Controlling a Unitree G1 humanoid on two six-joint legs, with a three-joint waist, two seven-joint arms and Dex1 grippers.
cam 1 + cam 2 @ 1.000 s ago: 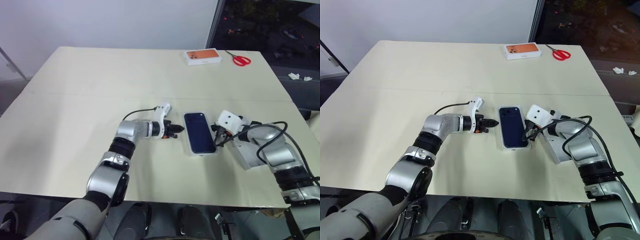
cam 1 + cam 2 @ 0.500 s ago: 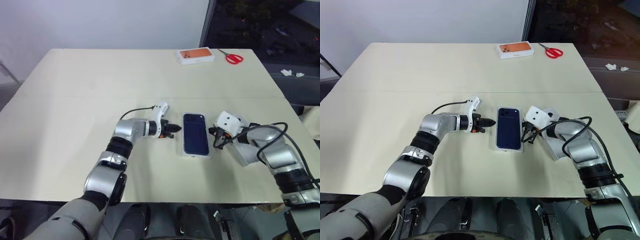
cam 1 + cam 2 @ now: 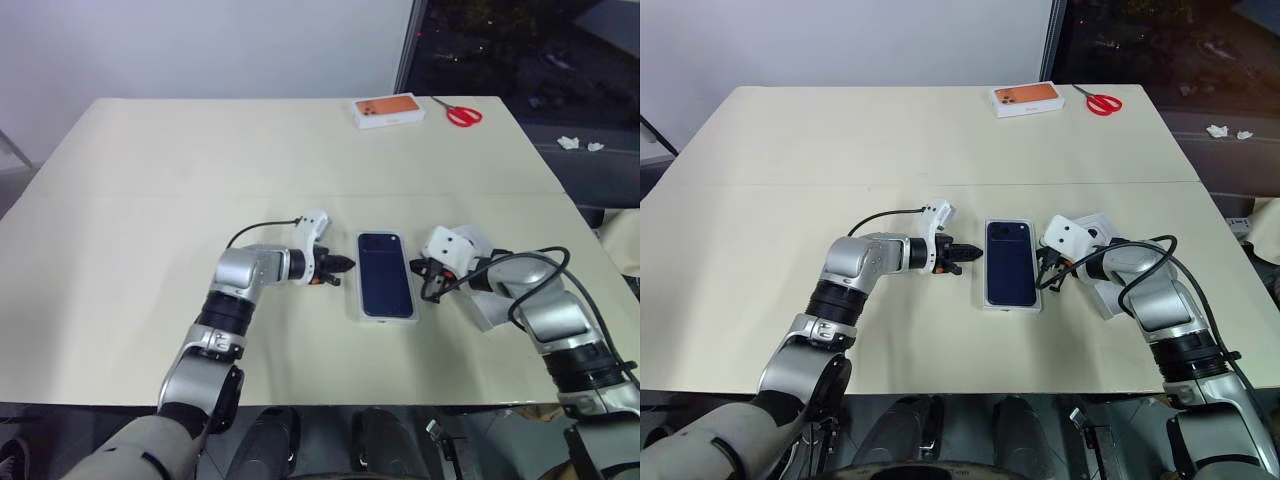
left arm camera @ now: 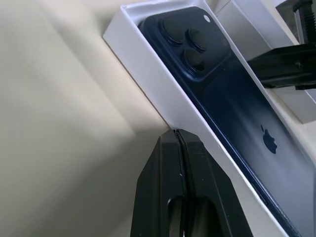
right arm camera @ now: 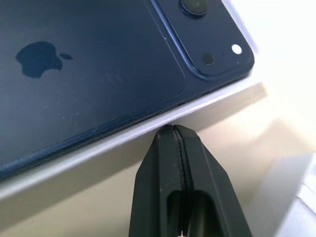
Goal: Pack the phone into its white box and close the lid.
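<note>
The dark navy phone (image 3: 385, 287) lies back-up inside the white box (image 3: 384, 320) at the table's middle. Its camera cluster sits at the far corner. My left gripper (image 3: 347, 265) is shut, with its tip at the box's left long wall (image 4: 163, 94). My right gripper (image 3: 421, 274) is shut too, and its tip sits close against the box's right long side (image 5: 148, 129). Neither holds anything. The lid (image 3: 1106, 302) lies just right of the box, white side up and mostly hidden under my right forearm.
An orange-topped box (image 3: 388, 109) and red scissors (image 3: 458, 113) lie at the table's far right edge. White crumpled scraps (image 3: 580, 144) lie on the dark floor beyond. A seam (image 3: 150, 195) runs across the beige table.
The whole view has shifted. Both shut grippers have drawn slightly back and left, staying at the box's two long sides. The box looks a little straighter.
</note>
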